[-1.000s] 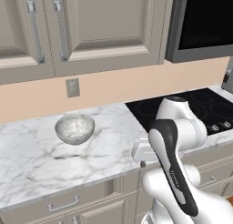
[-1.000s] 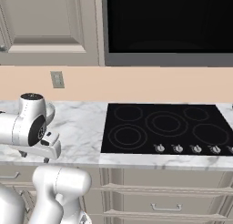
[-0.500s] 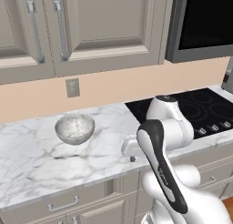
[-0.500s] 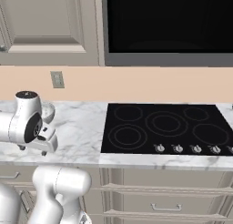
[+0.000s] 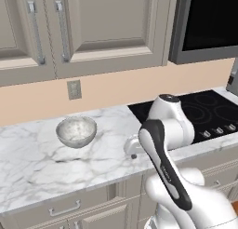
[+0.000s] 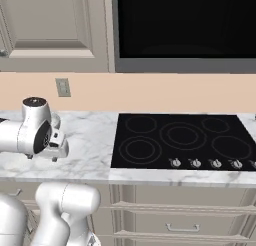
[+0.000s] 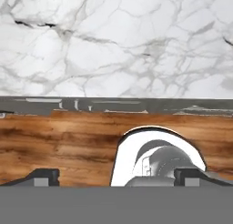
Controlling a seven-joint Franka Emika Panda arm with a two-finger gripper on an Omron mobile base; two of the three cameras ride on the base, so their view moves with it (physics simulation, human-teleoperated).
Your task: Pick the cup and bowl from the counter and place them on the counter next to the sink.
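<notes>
1. White marble with grey veining forms the counter [image 5: 32,177], and the bowl [image 5: 76,131] is seen sitting upright on it at the left, below the wall outlet [image 5: 74,89].
2. The cup cannot be made out in these pictures, and nothing of a sink is seen either.
3. To the right of the bowl, the end effector [image 5: 132,149] is held low over the front part of the counter, well apart from the bowl; in the hand view its two dark tips [image 7: 43,176] are spread wide with nothing between them, so it is judged released and empty.
4. Further right lies the black cooktop [image 6: 182,140].
5. The step in hand is judged to be the reach toward the bowl. It would be done well if the end effector were carried left, raised above the rim, then lowered with one finger inside and one outside the wall, so the bowl is not pushed along the marble.
</notes>
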